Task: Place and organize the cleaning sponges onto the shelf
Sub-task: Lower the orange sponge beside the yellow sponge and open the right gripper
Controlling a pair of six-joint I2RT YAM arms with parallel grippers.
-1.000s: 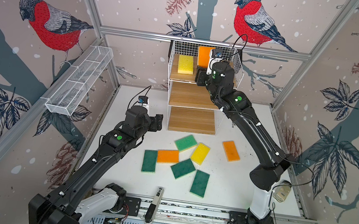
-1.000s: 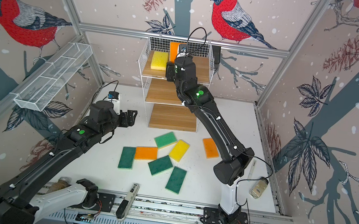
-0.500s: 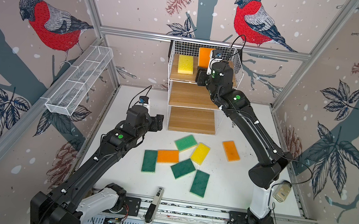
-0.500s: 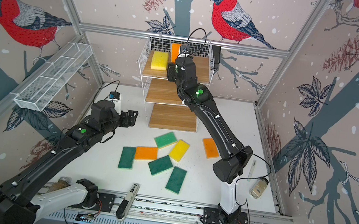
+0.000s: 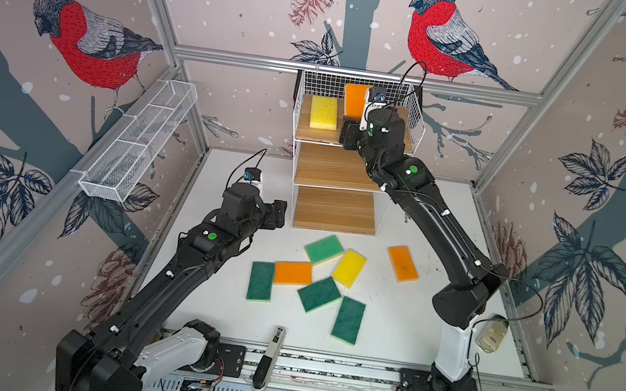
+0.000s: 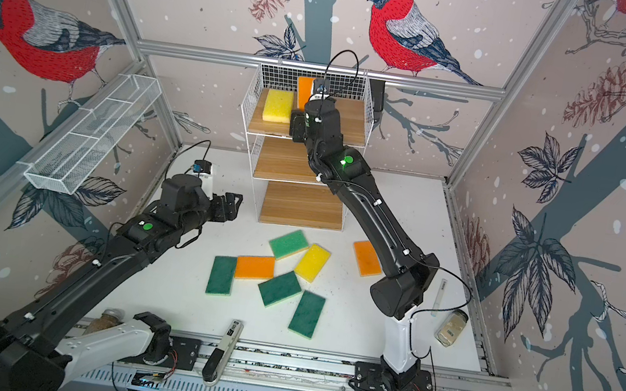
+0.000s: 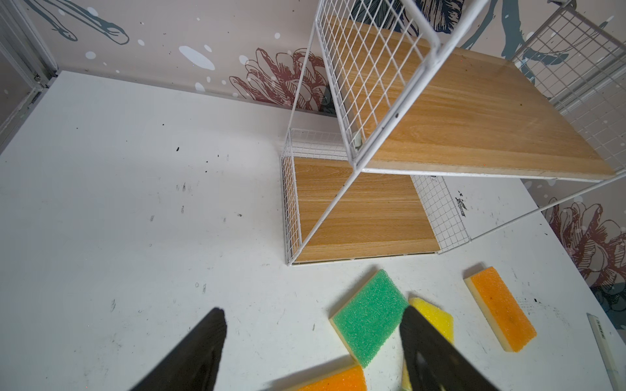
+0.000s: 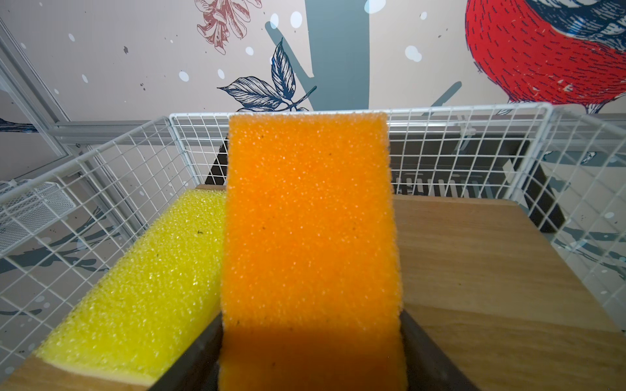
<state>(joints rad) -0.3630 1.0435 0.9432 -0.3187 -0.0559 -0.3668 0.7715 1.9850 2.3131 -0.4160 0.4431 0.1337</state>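
Creeping a touch closer to the shelf (image 6: 252, 95) with the left gripper (image 5: 281, 215) than a second ago; leaving nearly everything else where it was. Hovering that gripper above the white table (image 5: 387, 334), near the lowest board (image 5: 334, 210), keeping its jaws spread wide and gripping nothing, probably waiting by the loose sponges for the next pick.

Reaching up to the top board (image 8: 474, 270) with the right gripper (image 8: 311, 325). Flanking the lower end of an orange sponge (image 8: 310, 220) with wide-set jaws, one against each long edge; impossible to tell whether pinching or letting go. Standing that sponge on end in front of the rear wire grid (image 8: 440, 135), just beside a yellow sponge (image 8: 135, 287) lying flat on the same board. Likely taking it by the edges so as to lay it down alongside the yellow one, starting a tidy row and saving the rest of the board for more.

Counting nine sponges in all: two up on the top board, seven lying loose on the table in front of the shelf. Sorting the loose seven: three dark green sponges (image 5: 260, 281) (image 5: 319, 294) (image 5: 348, 319), one lighter green sponge (image 5: 323, 248), two loose orange sponges (image 5: 292, 272) (image 5: 402, 263), one loose yellow sponge (image 5: 349, 268). Totalling by colour: four green, three orange, two yellow. Counting three wooden boards, with the middle board (image 5: 323, 171) and the lowest bare. Counting two arms, one gripper each.
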